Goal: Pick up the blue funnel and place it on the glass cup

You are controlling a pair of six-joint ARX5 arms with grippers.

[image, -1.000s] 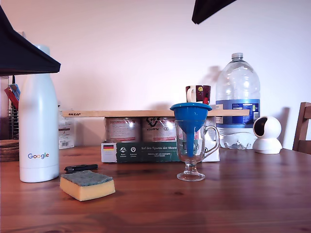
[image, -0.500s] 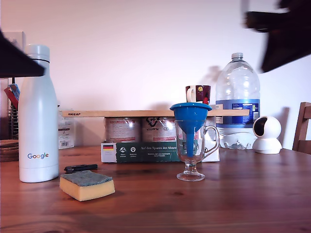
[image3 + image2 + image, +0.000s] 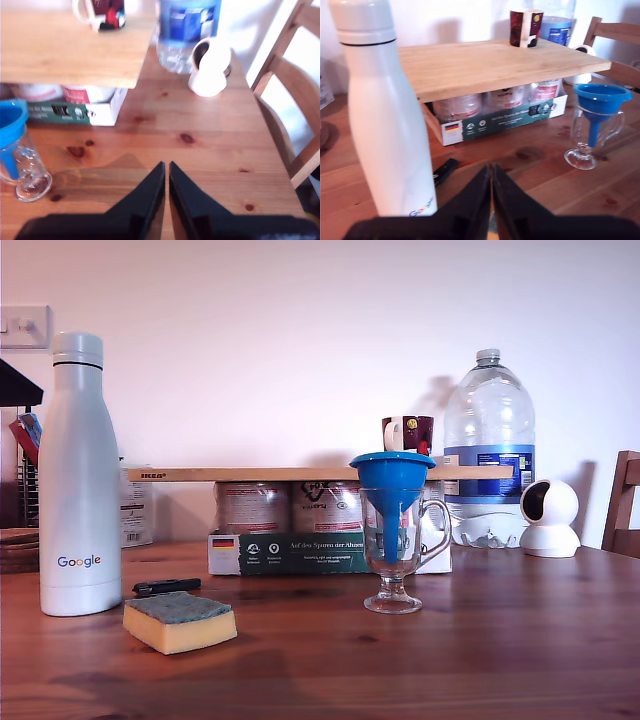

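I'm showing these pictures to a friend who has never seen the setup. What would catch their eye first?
Probably the small bright blue plastic funnel, sitting in the mouth of the clear glass footed mug near the middle of the wooden table, spout hanging down inside. Next, the tall white Google-branded bottle at the exterior view's left, with a yellow sponge with a green scouring top lying in front of it.

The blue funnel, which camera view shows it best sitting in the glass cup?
The exterior view: the blue funnel shows whole and side-on, spout down inside the glass cup. The first wrist view shows it from above; the second wrist view cuts it off at the frame edge.
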